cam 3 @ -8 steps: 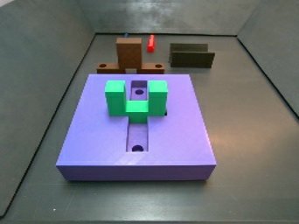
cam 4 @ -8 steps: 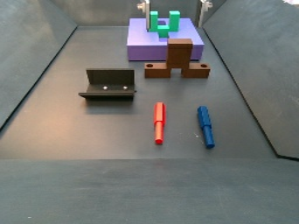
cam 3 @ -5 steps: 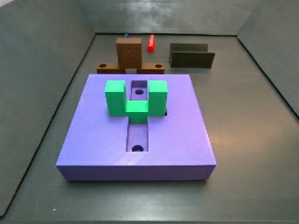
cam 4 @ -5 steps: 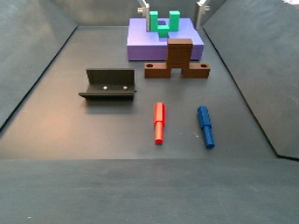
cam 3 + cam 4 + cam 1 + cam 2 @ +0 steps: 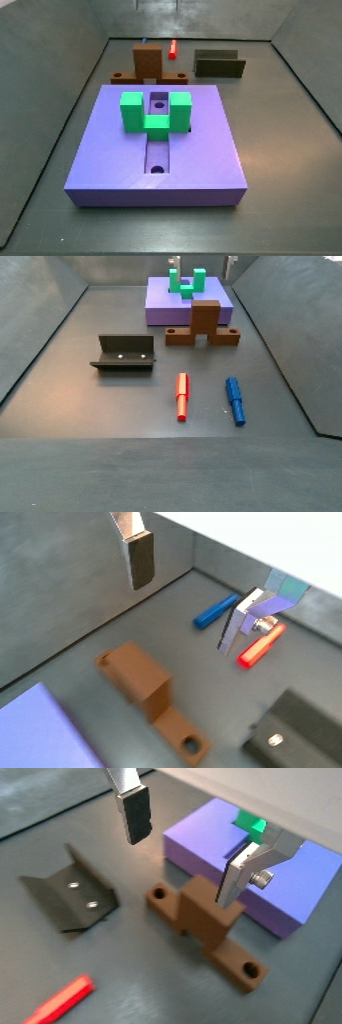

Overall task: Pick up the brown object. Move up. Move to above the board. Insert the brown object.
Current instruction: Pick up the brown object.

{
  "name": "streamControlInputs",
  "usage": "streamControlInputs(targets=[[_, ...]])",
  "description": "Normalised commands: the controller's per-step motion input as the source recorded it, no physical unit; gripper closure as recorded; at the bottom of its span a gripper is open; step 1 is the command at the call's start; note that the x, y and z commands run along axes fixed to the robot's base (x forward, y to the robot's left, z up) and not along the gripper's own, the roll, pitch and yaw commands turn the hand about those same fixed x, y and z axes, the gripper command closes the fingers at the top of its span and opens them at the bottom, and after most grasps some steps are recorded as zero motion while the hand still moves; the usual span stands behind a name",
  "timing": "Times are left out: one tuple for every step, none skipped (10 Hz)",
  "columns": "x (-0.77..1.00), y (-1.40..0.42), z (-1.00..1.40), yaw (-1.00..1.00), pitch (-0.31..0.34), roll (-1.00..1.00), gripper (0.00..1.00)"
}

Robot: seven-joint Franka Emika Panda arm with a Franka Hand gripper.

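A: Both wrist views, item one: pincer [image 5: 183, 848], jaws spread wide, nothing between the silver plates, hanging above the brown object [image 5: 203, 926].

B: Location of that piece?

A: On the tabletop [image 5: 120, 406], just beside the edge of the board [image 5: 171, 306], upright block up. The board carries the green U-shaped bracket [image 5: 155, 110].

B: Other stock?

A: The fixture [image 5: 124, 353]; a red marker [image 5: 183, 395] and blue marker [image 5: 235, 400], lying side by side, apart.
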Motion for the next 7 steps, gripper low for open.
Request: streamControlInputs(targets=[[-0.15,-0.48,-0.47,0.00,-0.136,0.00,0.00],[-0.04,-0.33,-0.46,0.00,-0.109,0.00,0.00],[0.00,-0.13,-0.35,0.00,-0.039,0.04,0.00],[0.00,-0.01,-0.30,0.00,-0.031,0.04,0.00],[-0.04,0.00,-0.27,0.00,-0.017,0.05,0.00],[-0.02,0.00,-0.23,0.00,-0.007,0.03,0.00],[-0.05,0.00,-0.23,0.00,-0.007,0.02,0.00]])
